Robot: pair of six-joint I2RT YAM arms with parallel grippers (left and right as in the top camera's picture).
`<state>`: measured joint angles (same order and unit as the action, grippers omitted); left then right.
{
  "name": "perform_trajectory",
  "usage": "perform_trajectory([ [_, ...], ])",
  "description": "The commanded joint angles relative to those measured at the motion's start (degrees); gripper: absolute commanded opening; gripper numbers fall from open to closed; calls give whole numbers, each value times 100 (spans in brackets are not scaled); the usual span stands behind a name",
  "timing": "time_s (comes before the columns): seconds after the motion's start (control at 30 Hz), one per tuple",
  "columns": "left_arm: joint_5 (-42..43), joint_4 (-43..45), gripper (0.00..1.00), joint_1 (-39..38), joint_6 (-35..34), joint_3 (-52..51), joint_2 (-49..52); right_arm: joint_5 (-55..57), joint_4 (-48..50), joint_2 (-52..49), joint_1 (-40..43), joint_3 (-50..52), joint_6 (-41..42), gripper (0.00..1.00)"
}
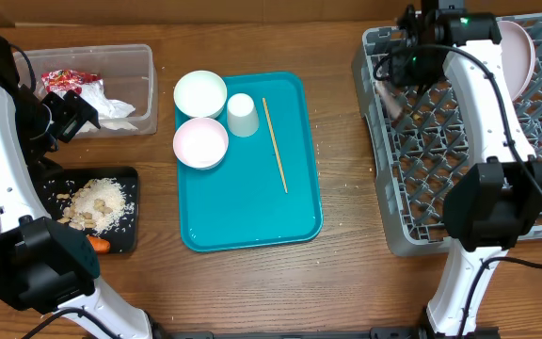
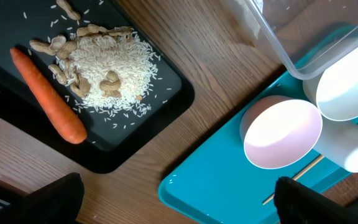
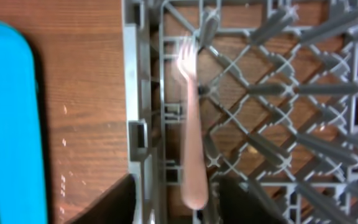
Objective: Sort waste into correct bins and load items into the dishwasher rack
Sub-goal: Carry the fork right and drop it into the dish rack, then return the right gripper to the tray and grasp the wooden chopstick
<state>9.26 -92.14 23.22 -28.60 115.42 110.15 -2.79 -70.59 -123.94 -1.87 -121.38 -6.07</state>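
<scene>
Rack [image 1: 412, 188], grey and pegged, stands to the right of the teal tray [image 1: 252, 207], apart from it across bare wood. Left of the tray's far corner sits the clear tub [image 1: 128, 64], holding crumpled napkins [image 1: 111, 105] and a red wrapper [image 1: 64, 77]. The black tray [image 1: 126, 235] lies left of the tray's near half. The left gripper [image 2: 179, 202] hangs left of the tray between tub and black tray, jaws spread wide with nothing between them. The right gripper [image 3: 178, 199] is over the rack's side nearest the tray, jaws parted. A pale pink plate [image 1: 525, 52] leans in the rack's corner farthest from the tray. On the tray's far left corner sit a white bowl [image 1: 200, 92], a pink bowl [image 1: 200, 141] and a cup [image 1: 242, 114], with a stick [image 1: 274, 143] lying beside them. A carrot [image 2: 47, 94] and rice [image 2: 114, 74] rest on the black tray. The fork [image 3: 193, 143], blurred, is in the rack just inside that wall, its handle between the right fingers with a gap on each side.
</scene>
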Motion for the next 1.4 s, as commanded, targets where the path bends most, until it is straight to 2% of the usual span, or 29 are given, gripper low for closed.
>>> perform_trajectory([
  [0.0, 22, -7, 100, -42, -79, -20, -151, -103, -72, -2, 11, 22, 90, 51],
  [0.13, 22, -7, 100, -42, -79, -20, -151, -636, -238, 33, -90, 13, 306, 61],
  [0.2, 20, -7, 100, -42, -79, -20, -151, -835, -249, 90, -247, 13, 339, 61],
  [0.4, 20, -9, 100, -42, -79, -20, -151, -1032, -181, 144, -1364, 98, 1178, 62],
  [0.47, 22, -9, 100, -42, -79, -20, -151, -881, 22, 92, -1672, 262, 1250, 63],
  [0.57, 22, -7, 100, -42, -79, -20, -151, -210, 870, 4, -2321, 1099, 1821, 68],
  [0.7, 20, -9, 100, -42, -79, -20, -151, -197, 1832, 4, -2702, 2050, 1836, 69],
  [0.77, 22, -9, 100, -42, -79, -20, -151, -195, 2133, 2, -2855, 2409, 1836, 74],
  [0.9, 20, -7, 100, -42, -79, -20, -151, -195, 2546, -13, -3005, 2861, 1840, 58],
  [1.07, 20, -7, 100, -42, -79, -20, -151, -66, 2898, -107, -3038, 3257, 2009, 56],
  [1.13, 22, -7, 100, -42, -79, -20, -151, -61, 2863, -168, -3038, 3257, 2006, 51],
  [1.2, 22, -7, 100, -42, -79, -20, -151, 190, 2835, -262, -3045, 3257, 2004, 47],
  [1.37, 20, -9, 100, -42, -79, -20, -151, 826, 2691, -474, -3121, 3257, 2004, 46],
])
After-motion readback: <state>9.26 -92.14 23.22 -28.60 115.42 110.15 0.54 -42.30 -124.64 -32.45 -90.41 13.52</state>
